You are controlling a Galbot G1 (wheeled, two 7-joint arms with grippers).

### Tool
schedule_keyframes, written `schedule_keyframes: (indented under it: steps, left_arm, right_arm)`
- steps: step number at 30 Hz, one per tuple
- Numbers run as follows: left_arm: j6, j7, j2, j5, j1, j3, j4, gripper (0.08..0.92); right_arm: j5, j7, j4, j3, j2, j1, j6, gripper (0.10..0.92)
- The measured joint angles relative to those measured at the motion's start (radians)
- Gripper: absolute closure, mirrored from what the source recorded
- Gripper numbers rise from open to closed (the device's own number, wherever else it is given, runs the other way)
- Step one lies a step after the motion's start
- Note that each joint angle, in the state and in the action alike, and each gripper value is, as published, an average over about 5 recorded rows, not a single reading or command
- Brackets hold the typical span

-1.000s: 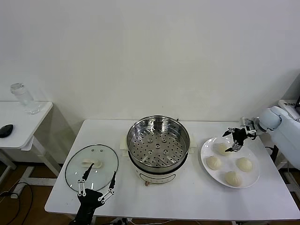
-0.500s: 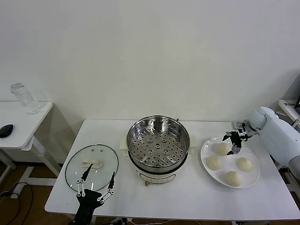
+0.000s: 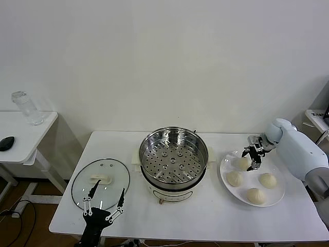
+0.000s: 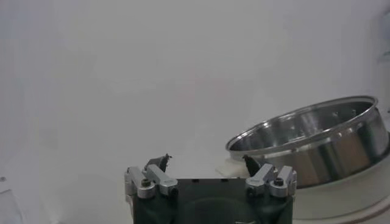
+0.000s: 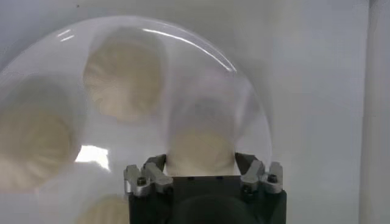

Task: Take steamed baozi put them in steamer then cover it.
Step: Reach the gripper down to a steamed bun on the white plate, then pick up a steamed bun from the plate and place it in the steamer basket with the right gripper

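Several cream-white steamed baozi lie on a white plate (image 3: 224, 165) at the table's right. My right gripper (image 3: 252, 157) is down over the back-left baozi (image 3: 241, 163), and its fingers straddle that bun (image 5: 201, 149), which still rests on the plate (image 5: 244, 91). Other buns (image 3: 234, 178) (image 3: 267, 180) (image 3: 255, 195) lie loose beside it. The shiny steamer (image 3: 173, 157) stands uncovered mid-table with its perforated tray bare; its wall (image 4: 317, 137) also shows in the left wrist view. My left gripper (image 3: 105, 206) (image 4: 206, 163) waits open at the front left, holding nothing.
The glass lid (image 3: 101, 182) with its white handle lies flat on the table left of the steamer, just behind my left gripper. A side table at the far left carries a glass jar (image 3: 25, 107) and a black mouse (image 3: 6, 143).
My right gripper has shifted left over the plate, come down onto the back-left bun, and its fingers have begun to close. The left arm has stayed put.
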Motion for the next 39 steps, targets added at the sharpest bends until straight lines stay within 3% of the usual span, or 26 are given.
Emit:
schedule_keyframes:
  steps: [12, 26, 39]
  left_arm:
    - [0.001, -0.001, -0.002, 0.0, -0.001, -0.003, -0.004, 0.177]
    - [0.01, -0.003, 0.0, 0.0, -0.002, -0.001, -0.016, 0.177]
    - [0.009, -0.007, 0.0, 0.0, 0.006, 0.001, -0.019, 0.177]
  right_arm:
    - [0.013, -0.008, 0.072, -0.032, -0.037, 0.019, 0.018, 0.336]
    - [0.176, -0.032, 0.422, -0.241, -0.133, 0.251, 0.112, 0.338]
    - [0.227, -0.029, 0.654, -0.45, -0.014, 0.51, 0.289, 0.338]
